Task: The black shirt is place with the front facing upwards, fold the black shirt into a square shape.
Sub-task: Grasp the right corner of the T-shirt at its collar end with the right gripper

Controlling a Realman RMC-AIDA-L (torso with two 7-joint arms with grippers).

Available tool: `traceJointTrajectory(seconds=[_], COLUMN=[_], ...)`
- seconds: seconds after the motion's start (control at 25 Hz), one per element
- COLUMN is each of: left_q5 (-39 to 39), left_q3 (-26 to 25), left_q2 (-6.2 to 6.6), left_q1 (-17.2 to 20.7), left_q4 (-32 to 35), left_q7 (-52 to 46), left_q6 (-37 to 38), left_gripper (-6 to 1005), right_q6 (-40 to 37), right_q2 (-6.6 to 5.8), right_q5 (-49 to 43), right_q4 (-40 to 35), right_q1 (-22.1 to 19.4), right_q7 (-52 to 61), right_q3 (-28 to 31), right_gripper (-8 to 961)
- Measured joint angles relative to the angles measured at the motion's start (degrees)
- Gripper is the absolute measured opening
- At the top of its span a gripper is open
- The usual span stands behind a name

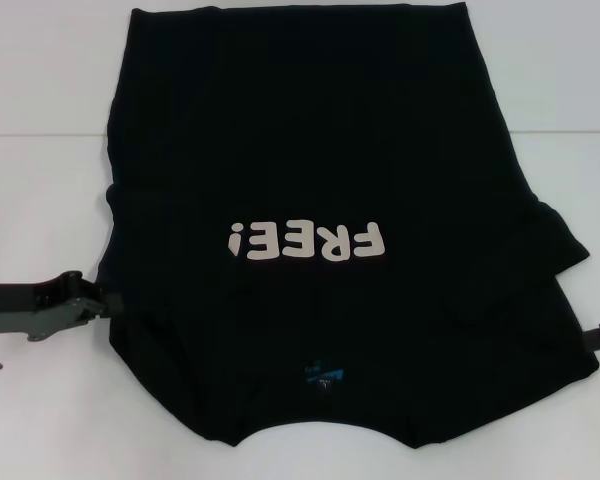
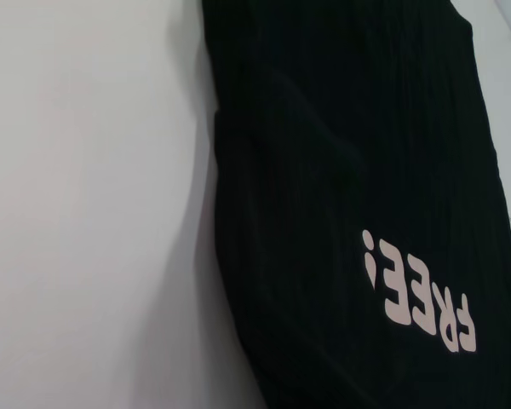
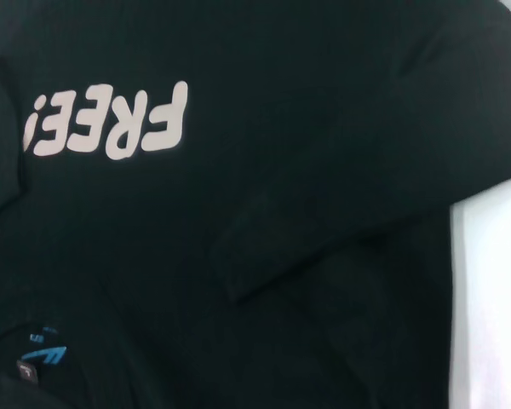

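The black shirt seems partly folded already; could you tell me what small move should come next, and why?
Probably lift the collar end of the black shirt toward the far hem: both sleeves look folded inward, the left pincer and right pincer sit at its side edges, and it is longer than square.

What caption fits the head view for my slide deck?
Black shirt lies front-up on the white table, sleeves folded inward; left claw and right claw at its sides.

the black shirt [image 1: 330, 180] lies on the table [image 1: 40, 200] between left pincer [image 1: 105, 300] and right pincer [image 1: 595, 335]
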Motion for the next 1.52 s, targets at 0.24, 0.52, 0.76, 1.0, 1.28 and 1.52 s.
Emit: traceJointTrajectory(seconds=[0.24,0.52,0.76,1.0,1.28,1.52], left_q5=[0.0,0.0,0.0,0.0,0.0,0.0], left_q3=[0.0,0.0,-0.1,-0.1,-0.1,-0.2], left_q2=[-0.09,-0.09,-0.09,-0.09,-0.09,-0.09], left_q1=[0.2,0.3,0.3,0.1,0.0,-0.1], left_q4=[-0.1,-0.1,-0.1,-0.1,-0.1,-0.1], left_q7=[0.0,0.0,0.0,0.0,0.0,-0.1], left_q6=[0.0,-0.1,-0.2,-0.3,-0.3,-0.5], left_gripper=[43,48,52,56,61,65], right_q6=[0.9,2.7,4.1,4.9,5.8,6.3], right_q2=[0.03,0.63,1.37,2.07,2.75,3.49], right_q5=[-1.2,-1.4,-1.5,-1.5,-2.8,-3.8], right_q4=[0.0,0.0,0.1,0.1,0.2,0.3], right_q1=[-0.1,-0.1,-0.5,-0.5,-0.3,0.6], right_q7=[0.6,0.8,0.8,0.8,1.0,1.4], right_q3=[0.0,-0.1,-0.1,-0.1,-0.2,-0.2], right_gripper=[383,382,383,382,382,383])
